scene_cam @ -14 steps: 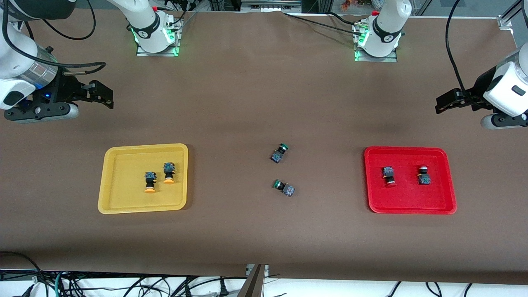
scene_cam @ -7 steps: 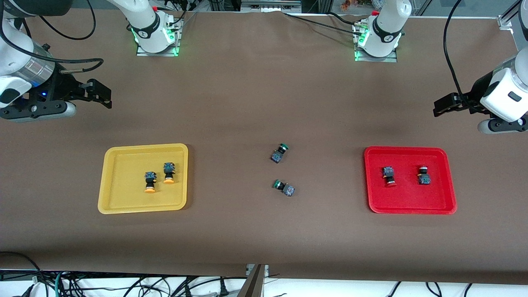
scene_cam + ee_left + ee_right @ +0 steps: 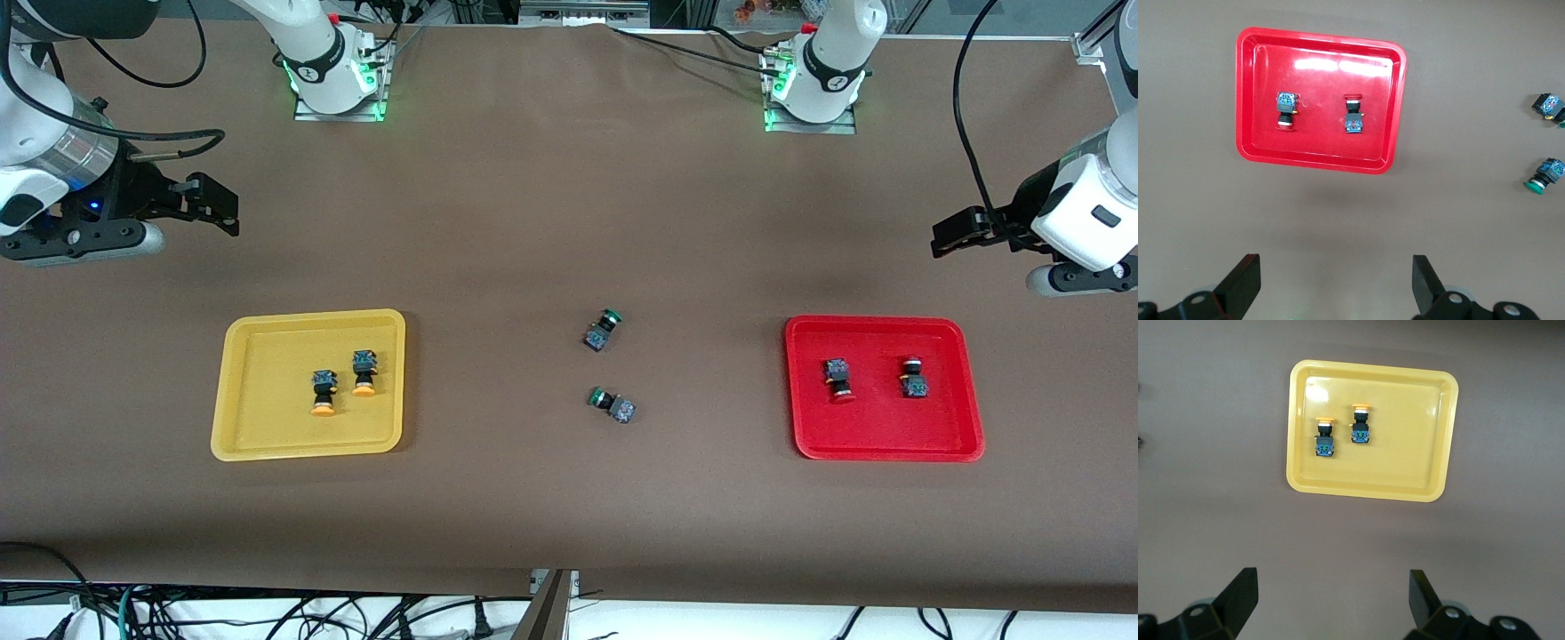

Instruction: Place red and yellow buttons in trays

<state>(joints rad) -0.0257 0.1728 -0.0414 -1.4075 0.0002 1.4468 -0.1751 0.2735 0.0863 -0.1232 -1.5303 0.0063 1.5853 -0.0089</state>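
Observation:
Two orange-yellow capped buttons (image 3: 324, 392) (image 3: 364, 372) lie side by side in the yellow tray (image 3: 267, 440); they also show in the right wrist view (image 3: 1325, 437) (image 3: 1361, 425). Two red capped buttons (image 3: 837, 379) (image 3: 913, 377) lie apart in the red tray (image 3: 876, 444), also in the left wrist view (image 3: 1285, 109) (image 3: 1353, 115). My right gripper (image 3: 218, 210) is open and empty, up over bare table at the right arm's end. My left gripper (image 3: 956, 233) is open and empty, up over bare table at the left arm's end.
Two green capped buttons (image 3: 602, 330) (image 3: 613, 404) lie on the brown table (image 3: 533, 222) midway between the trays, one nearer the front camera. Both arm bases stand along the table's edge farthest from the front camera. Cables hang below the front edge.
Both grippers have barely moved. The buttons and trays have not moved.

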